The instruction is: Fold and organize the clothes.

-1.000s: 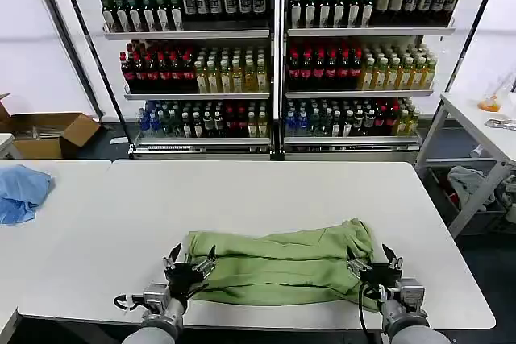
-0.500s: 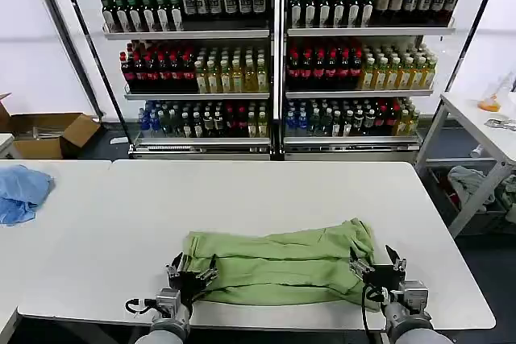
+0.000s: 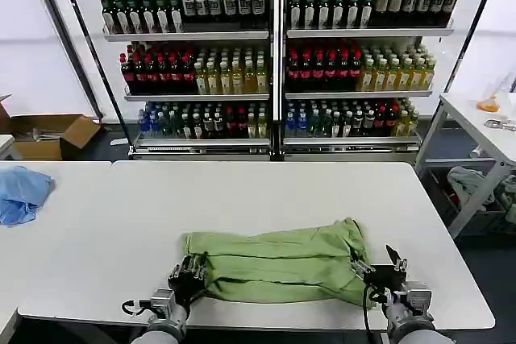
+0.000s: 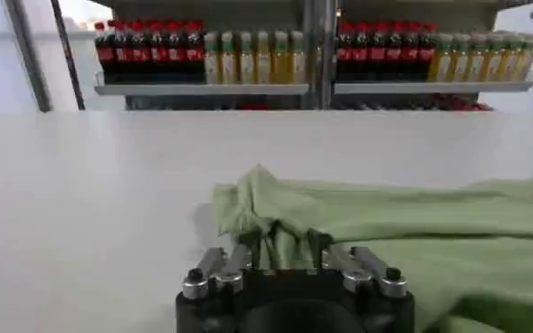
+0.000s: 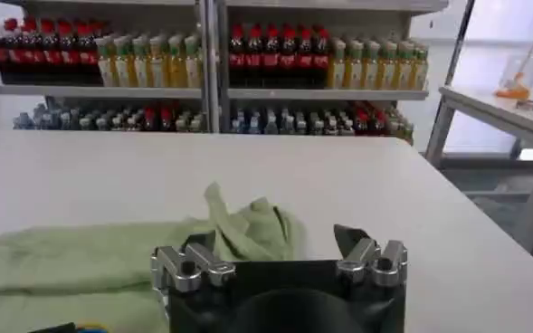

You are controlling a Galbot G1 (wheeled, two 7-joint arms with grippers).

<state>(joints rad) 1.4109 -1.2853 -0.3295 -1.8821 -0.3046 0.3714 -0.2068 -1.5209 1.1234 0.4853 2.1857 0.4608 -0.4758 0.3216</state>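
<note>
Shirt [image 3: 278, 263] first: I see it lying on the white counter [image 3: 266, 199] near the front edge, bunched into a long green band that runs from my left pincer across to my right one. It is rumpled, with creases running along its length, and its right end rises into a small peak.

My left pincer [image 3: 187, 273] sits at the shirt's left end, low over the counter. On the left wrist camera its fingers [image 4: 248, 246] are drawn close together with a fold of green cloth pinched up between them, the fabric standing in a small ridge just ahead of the tips, so it has hold of the shirt.

My right pincer [image 3: 385, 267] is at the shirt's right end, close to the counter's front edge. On the right wrist camera its fingers stand wide apart: one finger [image 5: 198, 242] is right beside the cloth (I cannot tell whether it touches), the other is over bare counter. Nothing is clamped between them.

A blue cloth [image 3: 20, 193] lies crumpled on the neighbouring counter far to the left, well apart from the shirt. Beyond the counter stand shelves [image 3: 274, 62] packed with bottles.
</note>
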